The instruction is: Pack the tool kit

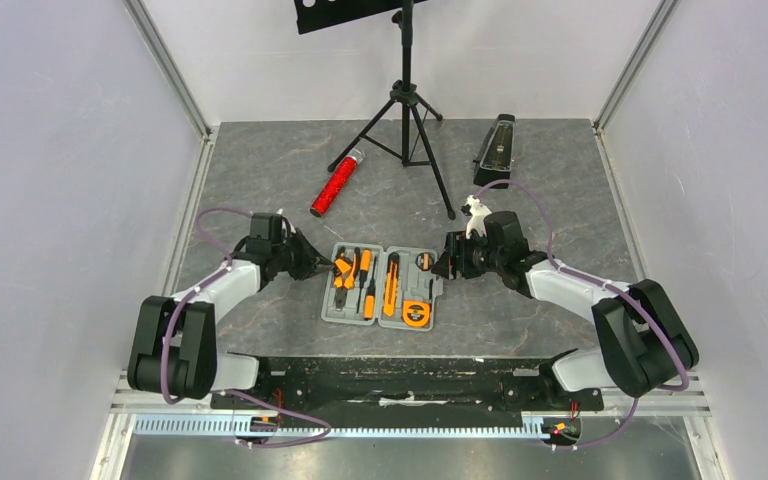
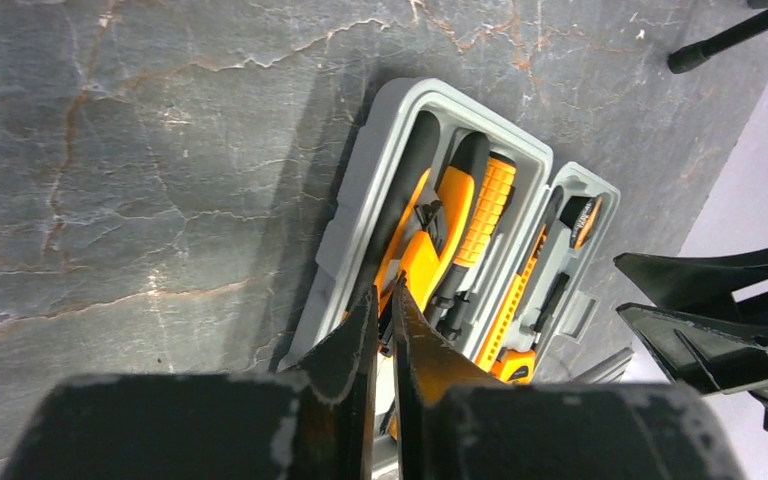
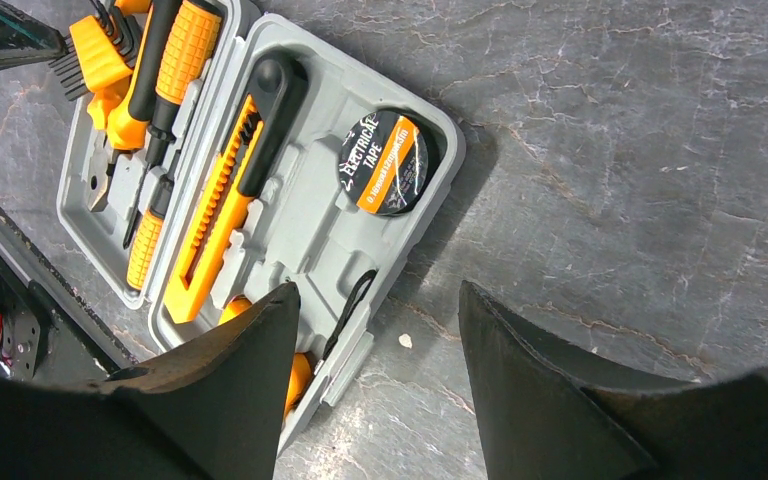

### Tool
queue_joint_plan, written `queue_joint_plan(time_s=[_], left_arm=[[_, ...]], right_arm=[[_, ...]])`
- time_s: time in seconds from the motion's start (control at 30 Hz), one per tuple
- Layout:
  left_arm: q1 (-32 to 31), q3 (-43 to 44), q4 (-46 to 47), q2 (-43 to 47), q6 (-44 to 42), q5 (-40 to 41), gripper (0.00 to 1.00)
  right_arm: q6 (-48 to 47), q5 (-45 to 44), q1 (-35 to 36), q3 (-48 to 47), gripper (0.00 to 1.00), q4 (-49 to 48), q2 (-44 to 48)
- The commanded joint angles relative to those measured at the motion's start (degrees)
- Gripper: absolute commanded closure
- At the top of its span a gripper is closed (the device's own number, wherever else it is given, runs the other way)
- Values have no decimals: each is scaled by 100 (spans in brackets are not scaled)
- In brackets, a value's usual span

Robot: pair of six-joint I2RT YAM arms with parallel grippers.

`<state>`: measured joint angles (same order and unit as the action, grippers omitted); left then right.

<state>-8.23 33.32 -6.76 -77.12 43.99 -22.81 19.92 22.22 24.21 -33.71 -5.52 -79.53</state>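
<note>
Left end effector [image 2: 385,300], its tips almost together, points down onto the orange hex key holder in the left half of the grey case [image 2: 360,190], which lies open flat on the surface [image 1: 260,180]. I judge it is seating the holder; next, the lid needs folding shut. Whether it pinches the holder is unclear. Right end effector [image 3: 380,300] stands part open beside the case, hiding most of the tape measure [image 1: 417,312] from its own camera.

Hand [image 2: 385,300], fingers [image 2: 345,345] nearly together, at orange hex key holder in grey case [image 2: 355,190]
</note>
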Motion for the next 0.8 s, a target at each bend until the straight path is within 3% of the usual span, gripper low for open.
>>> queue_joint_plan(time_s=[0.0, 0.1, 0.47, 0.77], left_arm=[[-38, 81, 210, 235, 181, -269, 89], [-46, 88, 217, 266, 172, -310, 98], [-72, 131, 382, 732, -29, -419, 98], [-394, 594, 327, 802, -532, -1081, 98]], right_arm=[[-10, 34, -22, 9, 38, -160, 6], [-7, 45, -13, 23, 38, -160, 7], [-1, 33, -14, 45, 38, -174, 27], [-21, 51, -12, 5, 38, -196, 61]])
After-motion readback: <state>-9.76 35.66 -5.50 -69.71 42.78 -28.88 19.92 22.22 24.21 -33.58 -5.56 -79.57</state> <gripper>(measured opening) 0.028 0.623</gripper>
